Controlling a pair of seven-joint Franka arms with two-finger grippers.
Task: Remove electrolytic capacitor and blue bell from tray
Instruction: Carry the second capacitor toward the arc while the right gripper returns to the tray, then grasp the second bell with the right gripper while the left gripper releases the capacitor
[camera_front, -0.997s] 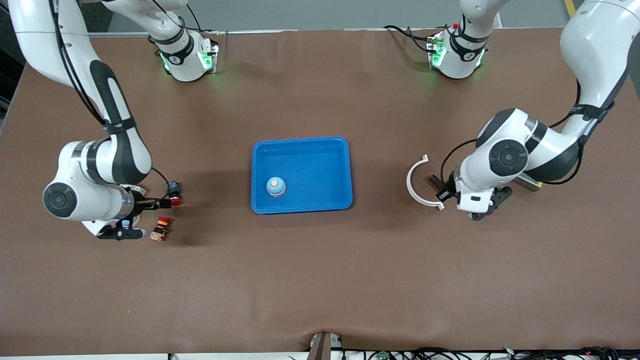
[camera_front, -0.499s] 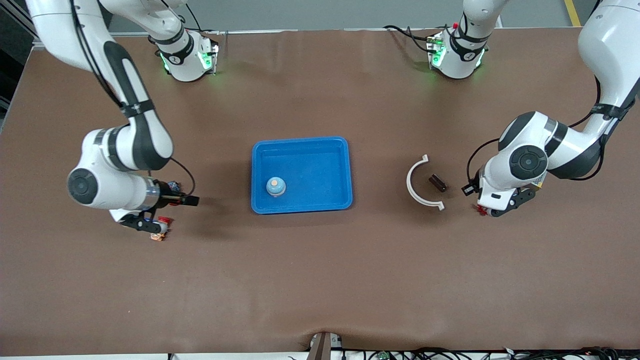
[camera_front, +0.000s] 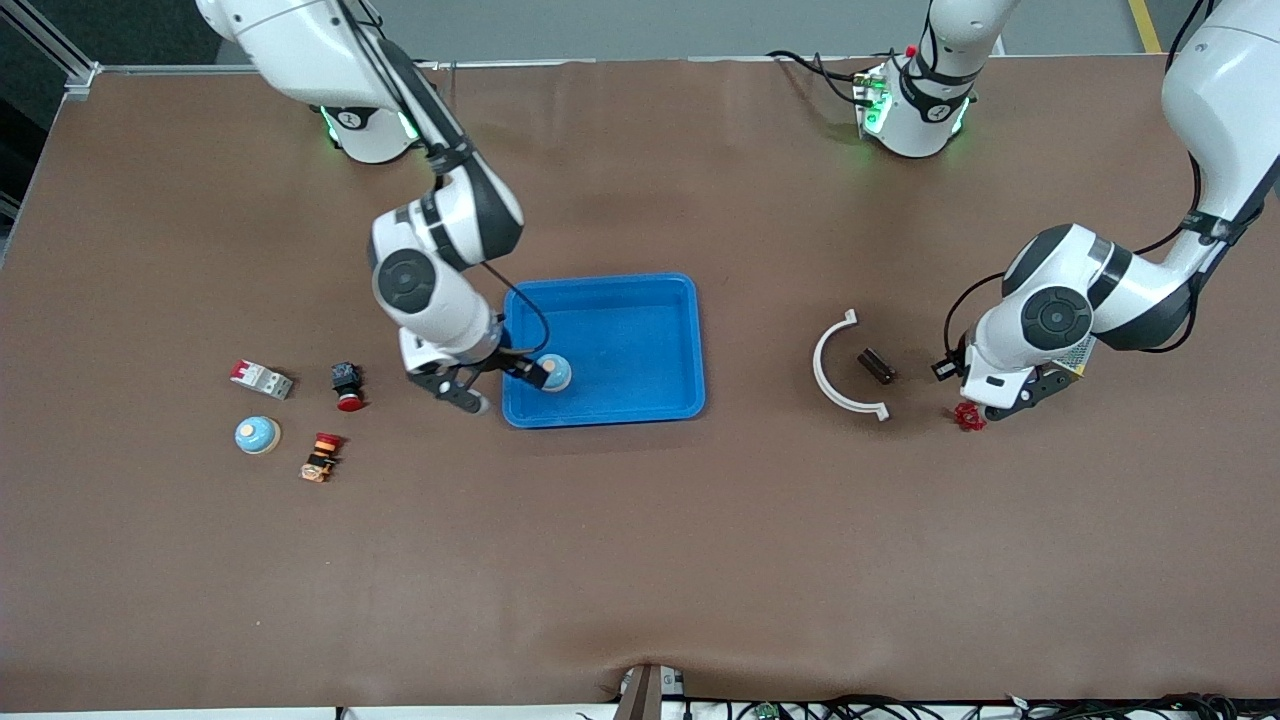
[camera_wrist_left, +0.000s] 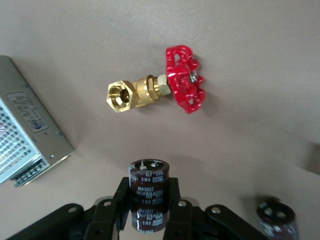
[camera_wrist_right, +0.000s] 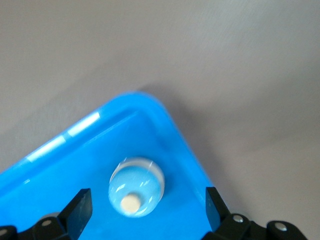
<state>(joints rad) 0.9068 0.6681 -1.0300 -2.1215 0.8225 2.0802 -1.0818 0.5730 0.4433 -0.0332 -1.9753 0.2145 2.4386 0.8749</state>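
A light blue bell with a cream button sits in the blue tray, near the corner toward the right arm's end. My right gripper hangs open over that corner, and in the right wrist view the bell lies between the lines of its fingers, untouched. A second blue bell stands on the table at the right arm's end. My left gripper is shut on a dark brown capacitor, above the table beside a red-handled brass valve. Another capacitor lies by a white curved piece.
Near the second bell lie a white and red breaker, a red push button and an orange switch. A metal power supply box sits next to the left arm. The red valve lies below the left gripper.
The right arm has swung from the small parts at its end of the table to the tray corner over the bell. The left arm drew back from the white curved piece, still gripping.
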